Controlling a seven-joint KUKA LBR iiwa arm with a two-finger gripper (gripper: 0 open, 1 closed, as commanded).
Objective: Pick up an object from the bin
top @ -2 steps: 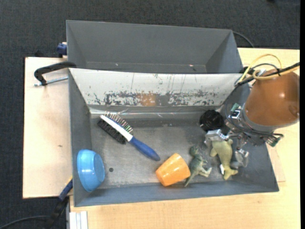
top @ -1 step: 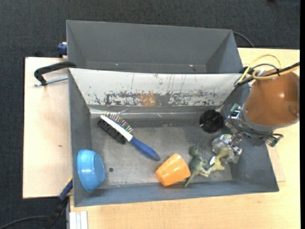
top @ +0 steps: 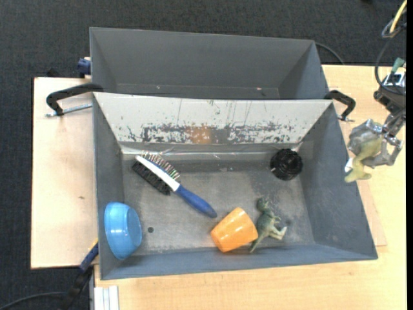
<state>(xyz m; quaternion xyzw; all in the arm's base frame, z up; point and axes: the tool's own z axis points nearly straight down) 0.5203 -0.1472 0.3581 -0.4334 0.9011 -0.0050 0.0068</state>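
Observation:
My gripper (top: 369, 148) hangs at the right, above and just outside the bin's right wall. A pale yellowish piece (top: 357, 168) shows at its lower end; whether that is a held thing or part of the gripper I cannot tell. Nearest to it inside the bin is a black round knob-like thing (top: 286, 164) by the back right corner. A small green toy dinosaur (top: 270, 225) lies near the front right, touching an orange cup (top: 233, 230) that is tipped on its side.
A brush (top: 169, 183) with a white head, black bristles and a blue handle lies slantwise on the floor left of centre. A blue bowl (top: 122, 228) rests in the front left corner. The bin's walls slope steeply inward.

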